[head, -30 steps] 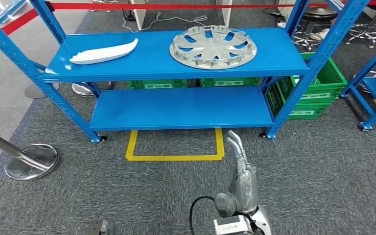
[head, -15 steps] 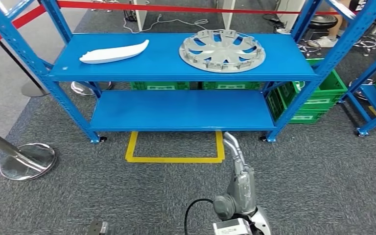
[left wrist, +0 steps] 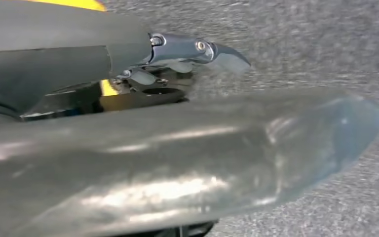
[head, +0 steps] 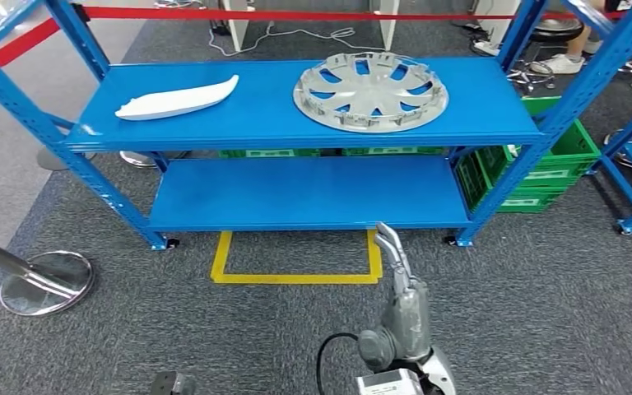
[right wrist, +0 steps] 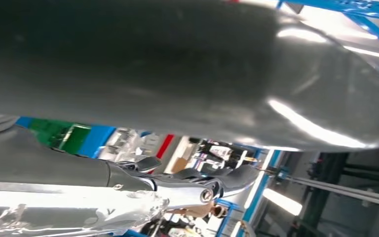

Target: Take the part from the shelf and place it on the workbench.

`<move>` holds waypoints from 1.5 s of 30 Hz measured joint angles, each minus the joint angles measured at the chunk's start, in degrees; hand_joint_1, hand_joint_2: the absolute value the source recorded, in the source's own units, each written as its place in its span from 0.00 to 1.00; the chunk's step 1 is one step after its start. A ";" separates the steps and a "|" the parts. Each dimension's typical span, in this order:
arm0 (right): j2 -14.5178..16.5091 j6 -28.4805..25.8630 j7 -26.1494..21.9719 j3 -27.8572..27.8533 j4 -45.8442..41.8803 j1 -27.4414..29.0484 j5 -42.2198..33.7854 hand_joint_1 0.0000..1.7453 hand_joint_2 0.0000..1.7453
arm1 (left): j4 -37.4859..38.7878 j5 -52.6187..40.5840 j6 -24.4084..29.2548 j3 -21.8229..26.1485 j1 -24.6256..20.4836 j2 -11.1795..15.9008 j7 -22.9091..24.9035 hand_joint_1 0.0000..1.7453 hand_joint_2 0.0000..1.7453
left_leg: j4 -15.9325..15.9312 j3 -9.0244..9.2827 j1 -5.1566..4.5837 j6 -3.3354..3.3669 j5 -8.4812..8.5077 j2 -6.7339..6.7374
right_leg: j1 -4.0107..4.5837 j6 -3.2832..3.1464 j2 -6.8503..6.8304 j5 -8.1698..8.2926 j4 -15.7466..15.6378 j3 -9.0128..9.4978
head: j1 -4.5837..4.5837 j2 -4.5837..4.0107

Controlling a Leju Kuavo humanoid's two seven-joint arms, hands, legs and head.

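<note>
Head view shows the blue shelf (head: 296, 115) across the upper half of the frame, and two parts lie on its top board. A round silver wheel cover (head: 370, 80) sits at upper middle right. A long white curved trim piece (head: 177, 100) lies at upper left, well apart from it. Either one could be the part to take (the task does not say which).

The right hand (head: 401, 288) shows at lower middle, holding nothing, with its fingers straight and pointing up toward the shelf. It is over the grey carpet, near the yellow floor square (head: 295, 257), and well short of the shelf. The left hand (left wrist: 177, 148) is a blurry grey shape hanging over the carpet, and I cannot tell if it is open or closed.

The step now looks like getting close. The robot should stop right in front of the shelf, then lift the hand up to the top board. The wheel cover is wide and flat, so grabbing its rim should work best.
</note>
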 joint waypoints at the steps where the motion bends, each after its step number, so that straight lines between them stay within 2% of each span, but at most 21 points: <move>1: 0.03 0.02 0.00 0.00 -0.03 -0.05 0.07 0.00 0.00 | 0.00 -0.05 0.14 0.03 -0.03 -0.03 0.01 0.00 0.00 | 3.86 -2.44 0.01 -0.28 -1.08 0.06 | -0.08 -0.18 -0.09 -0.30 -0.20 0.49 | -0.11 0.00; 3: 0.05 0.03 0.01 0.00 -0.03 -0.06 0.09 0.00 0.00 | 0.00 -0.09 0.40 0.08 0.10 -0.01 0.08 0.00 0.00 | 11.23 -8.03 0.15 -0.71 -2.31 0.07 | -0.28 -0.30 -0.10 -0.92 -0.34 1.29 | -0.15 0.00; 4: 0.05 0.03 0.02 -0.01 -0.03 -0.04 0.10 0.00 0.00 | 0.00 -0.11 0.53 0.10 0.20 0.01 0.15 0.00 0.00 | 12.72 -9.94 0.25 -0.89 -1.44 0.07 | -0.40 -0.24 -0.01 -1.27 -0.34 1.72 | -0.16 0.00; 6: 0.05 0.03 0.04 -0.02 -0.03 -0.03 0.12 0.00 0.00 | 0.00 -0.20 0.53 0.16 0.25 0.03 0.28 0.00 0.00 | 9.54 -10.56 0.57 -1.24 3.49 0.12 | -0.71 0.11 0.18 -2.07 -0.33 2.85 | -0.16 0.00; 8: 0.05 0.03 0.07 -0.03 -0.03 -0.04 0.15 0.00 0.00 | 0.01 -0.26 -0.12 0.23 0.17 -0.03 0.30 0.00 0.00 | 2.33 -8.73 1.09 -1.60 8.61 0.41 | -0.72 0.84 0.34 -3.03 -0.11 3.52 | -0.43 0.00; 9: 0.05 0.04 0.09 -0.05 -0.04 -0.03 0.16 0.00 0.00 | 0.01 -0.25 -0.67 0.28 0.11 -0.07 0.23 0.00 0.00 | -0.27 -8.01 1.30 -1.42 9.73 0.46 | -0.59 1.24 0.39 -3.47 0.01 3.60 | -0.56 0.00; 14: 0.05 0.07 0.11 -0.24 -0.21 -0.02 0.18 0.00 0.00 | -0.03 -0.01 -3.39 0.54 0.10 -0.13 -0.60 0.00 0.00 | -2.46 -6.90 1.28 1.01 8.07 0.01 | -0.56 2.74 0.16 -5.22 0.57 3.76 | 0.00 0.01; 16: 0.05 0.10 0.04 -0.30 -0.27 0.00 0.17 0.00 0.00 | -0.04 0.07 -4.13 0.85 0.18 -0.11 -0.73 0.00 0.00 | -2.64 -5.76 1.09 1.71 7.22 -0.06 | -0.52 2.74 0.02 -6.73 5.71 0.85 | 0.61 0.01; 18: 0.05 0.12 0.02 -0.36 -0.27 0.10 0.14 0.00 0.00 | -0.04 0.09 -4.46 1.21 0.28 -0.10 -0.74 0.00 0.00 | -2.63 -4.46 0.63 2.10 6.34 0.02 | -0.32 2.44 0.02 -8.13 12.80 -3.97 | 0.89 0.00; 20: 0.05 0.12 0.02 -0.44 -0.27 0.20 0.13 0.00 0.00 | -0.04 0.10 -4.42 1.40 0.45 -0.08 -0.74 0.00 0.00 | -2.62 -2.89 0.21 2.36 5.40 0.00 | -0.09 2.00 0.03 -6.22 14.69 -6.67 | 0.97 0.00; 21: 0.05 0.12 0.02 -0.47 -0.27 0.22 0.13 0.00 0.00 | -0.04 0.10 -4.28 1.44 0.50 -0.08 -0.74 0.00 0.00 | -2.62 -1.96 0.07 2.44 4.83 -0.05 | 0.01 1.72 0.04 -3.80 12.51 -6.48 | 1.01 0.00; 22: 0.05 0.13 0.02 -0.48 -0.27 0.23 0.14 0.00 0.00 | -0.04 0.07 -4.05 1.45 0.54 -0.09 -0.69 0.00 0.00 | -2.63 -1.10 0.00 2.43 4.22 -0.14 | 0.12 1.44 0.04 -1.05 8.97 -5.56 | 1.03 0.00; 24: 0.05 0.14 0.02 -0.50 -0.27 0.23 0.16 0.00 0.00 | -0.04 -0.03 -3.09 1.49 0.52 -0.10 -0.29 0.00 0.00 | -2.61 0.13 -0.14 2.03 3.09 -0.37 | 0.46 1.15 0.08 1.78 3.46 -3.26 | 1.03 0.00; 29: 0.19 0.21 -0.01 -0.55 -0.45 0.32 0.41 0.00 0.00 | -0.08 -0.65 -1.15 1.51 0.08 -0.27 0.95 0.00 0.00 | -3.17 1.22 0.23 0.36 1.64 -0.29 | 0.84 0.11 0.39 0.47 1.26 -1.51 | 0.56 0.00; 31: 0.30 0.22 -0.01 -0.56 -0.61 0.25 0.48 0.00 0.00 | -0.11 -0.70 -0.91 1.51 -0.08 -0.29 1.05 0.00 0.00 | 1.07 -1.00 0.23 -0.20 -0.21 -0.06 | 0.60 -0.45 0.23 -0.03 0.66 -0.50 | 0.42 0.00; 33: 0.34 0.22 -0.01 -0.57 -0.66 0.19 0.49 0.00 0.00 | -0.11 -0.75 -0.69 1.51 -0.01 -0.27 1.17 0.00 0.00 | 8.81 -6.12 0.26 -0.50 -2.29 0.02 | 0.58 -0.79 0.14 -0.63 0.49 0.22 | 0.32 0.00; 34: 0.35 0.23 0.00 -0.58 -0.66 0.21 0.49 0.00 0.00 | -0.11 -0.77 -0.57 1.51 0.09 -0.23 1.30 0.00 0.00 | 11.57 -8.46 0.28 -0.59 -2.31 0.02 | 0.57 -0.84 0.17 -0.95 0.49 0.59 | 0.31 0.00; 36: 0.36 0.22 0.01 -0.62 -0.66 0.23 0.49 0.00 0.00 | -0.11 -0.86 -0.40 1.51 0.20 -0.17 1.47 0.00 0.00 | 11.55 -10.41 0.29 -0.64 0.84 0.03 | 0.50 -0.79 0.28 -1.64 0.49 1.58 | 0.31 0.00; 39: 0.38 0.18 0.02 -0.66 -0.67 0.22 0.49 0.00 0.00 | -0.11 -1.10 -0.20 1.51 0.06 -0.18 1.62 0.00 0.00 | 1.74 -7.72 0.33 -0.44 7.91 0.17 | 0.51 -0.14 0.48 -2.87 0.58 2.93 | 0.19 0.00; 41: 0.39 0.08 0.03 -0.73 -0.68 0.23 0.49 0.00 0.00 | -0.11 -1.17 -0.03 1.52 -0.08 -0.24 1.81 0.00 0.00 | -2.08 -6.39 0.28 0.15 8.79 0.20 | 0.68 0.47 0.63 -3.83 0.43 3.34 | 0.20 0.00; 45: 0.48 -0.03 0.10 -0.89 -0.76 0.27 0.46 0.00 0.00 | -0.11 -1.21 0.37 1.55 -0.12 -0.28 1.98 0.00 0.00 | -3.07 -5.85 0.39 1.85 8.74 0.11 | 0.55 1.71 0.43 -5.43 1.13 3.52 | 0.41 0.00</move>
